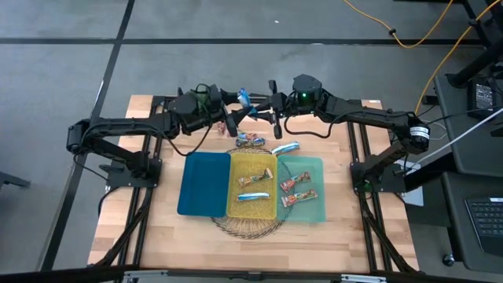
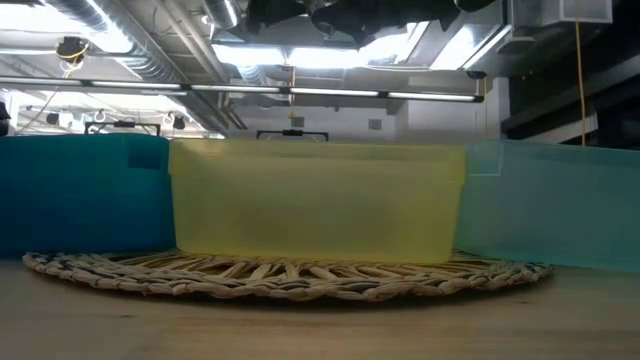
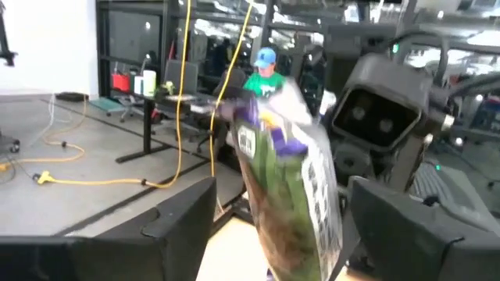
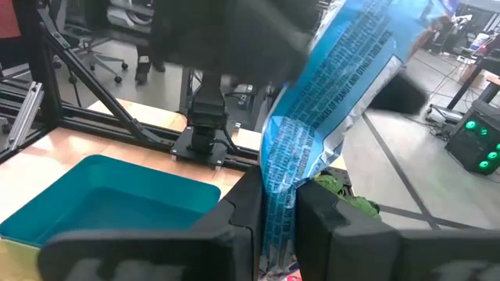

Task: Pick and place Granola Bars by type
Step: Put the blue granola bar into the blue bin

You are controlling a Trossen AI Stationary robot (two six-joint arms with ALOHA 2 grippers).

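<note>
A blue-white granola bar (image 1: 244,97) is up in the air over the table's far middle, between my two grippers. My right gripper (image 4: 277,209) is shut on it. My left gripper (image 3: 281,234) is open, with its fingers standing wide on either side of the same bar (image 3: 285,172) without touching it. Both grippers meet there in the high view, left (image 1: 230,119) and right (image 1: 269,106). Several loose bars (image 1: 250,140) (image 1: 284,148) lie on the wood beyond the trays. A blue-white bar and a brown-orange bar lie in the yellow tray, red-orange bars (image 1: 297,185) in the green tray. My right gripper pinches the blue-white bar at one end (image 4: 275,187) between its two fingers (image 4: 234,222). The rest of the wrapper (image 4: 351,55) sticks out past the fingertips toward my left gripper. The bar is lifted clear of the table.
Three trays stand side by side on a round wicker mat (image 1: 247,228): blue (image 1: 203,183), yellow (image 1: 271,211), green (image 1: 317,167). The low view shows the same trays (image 2: 310,205) on the mat. The blue tray holds nothing. Bare wood lies near and left of the trays.
</note>
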